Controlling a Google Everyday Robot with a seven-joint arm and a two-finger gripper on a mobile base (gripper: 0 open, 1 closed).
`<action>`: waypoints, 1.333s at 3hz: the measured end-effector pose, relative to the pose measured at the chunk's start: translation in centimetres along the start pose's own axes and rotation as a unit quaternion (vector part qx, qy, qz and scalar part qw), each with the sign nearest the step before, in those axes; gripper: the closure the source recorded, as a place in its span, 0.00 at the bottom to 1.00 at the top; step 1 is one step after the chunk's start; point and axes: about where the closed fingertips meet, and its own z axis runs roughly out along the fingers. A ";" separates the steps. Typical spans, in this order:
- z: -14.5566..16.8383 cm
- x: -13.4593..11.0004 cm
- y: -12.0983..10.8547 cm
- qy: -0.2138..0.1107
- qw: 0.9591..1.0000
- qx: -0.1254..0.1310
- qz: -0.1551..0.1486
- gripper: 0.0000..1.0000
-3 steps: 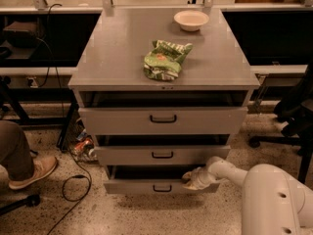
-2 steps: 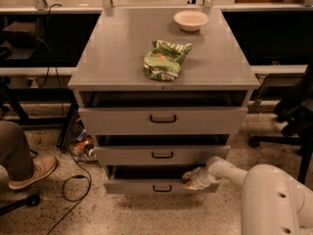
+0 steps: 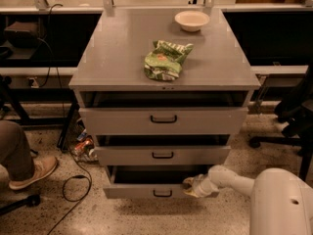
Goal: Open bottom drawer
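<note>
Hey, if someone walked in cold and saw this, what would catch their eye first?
Probably the white arm reaching in from the lower right, its end effector at the right end of the bottom drawer, whose front stands slightly out. Next, the crumpled green bag in the middle of the cabinet top, with a white bowl behind it near the back edge.

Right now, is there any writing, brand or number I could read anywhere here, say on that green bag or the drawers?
Green bag on the cabinet top: printed, but too blurred to read.
Bottom drawer, white bowl: no text shows.
Gripper, at the bottom drawer's right end: no marking shows.
</note>
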 end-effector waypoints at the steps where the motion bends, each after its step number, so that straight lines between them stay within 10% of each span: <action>1: -0.6 -0.4 -0.1 0.000 1.000 0.000 0.000 1.00; 3: -0.3 0.3 4.2 -0.007 1.000 0.007 0.010 1.00; 4: -0.9 -0.1 4.1 -0.007 1.000 0.007 0.010 0.81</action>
